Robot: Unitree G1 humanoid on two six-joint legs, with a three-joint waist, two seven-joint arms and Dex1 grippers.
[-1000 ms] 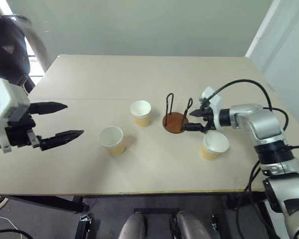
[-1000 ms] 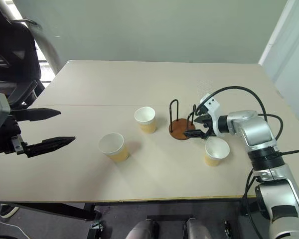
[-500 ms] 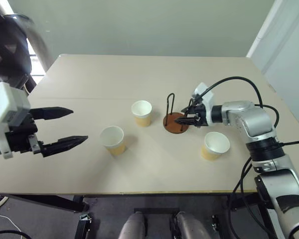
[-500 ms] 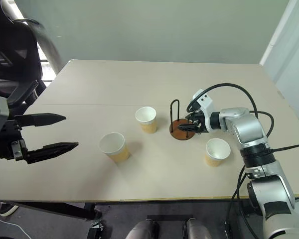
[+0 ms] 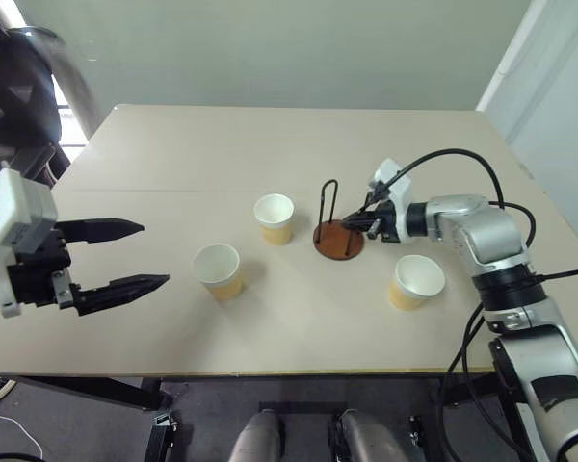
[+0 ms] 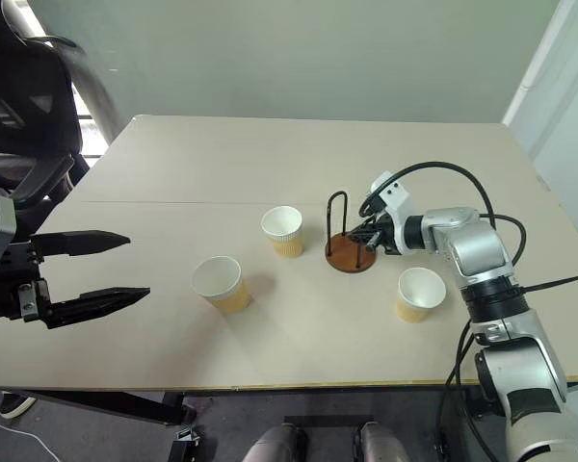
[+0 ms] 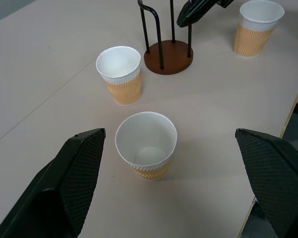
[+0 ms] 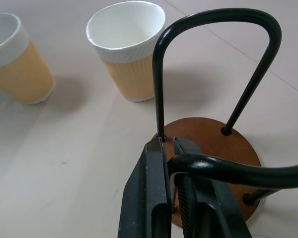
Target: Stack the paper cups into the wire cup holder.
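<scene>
The wire cup holder [image 5: 338, 239], a reddish-brown disc with two black wire loops, stands mid-table. My right gripper [image 8: 170, 146] is shut on its nearer wire loop [image 8: 228, 171], near the top. Three tan paper cups stand upright with their mouths up and apart from each other: one [image 5: 274, 218] just left of the holder, one [image 5: 218, 270] further left and nearer me, one [image 5: 415, 281] right of the holder under my right forearm. My left gripper [image 5: 154, 254] hangs open over the table's left side, pointing at the leftmost cup.
The beige table [image 5: 270, 144] stretches bare behind the cups, with a seam line across it. A black cable [image 5: 462, 159] arcs above my right wrist. A dark chair [image 6: 19, 106] stands off the far left corner.
My right gripper went from open beside the holder to shut on its nearer wire loop, shifting slightly left. My left gripper shifted slightly nearer me. Cups and holder stayed put.
</scene>
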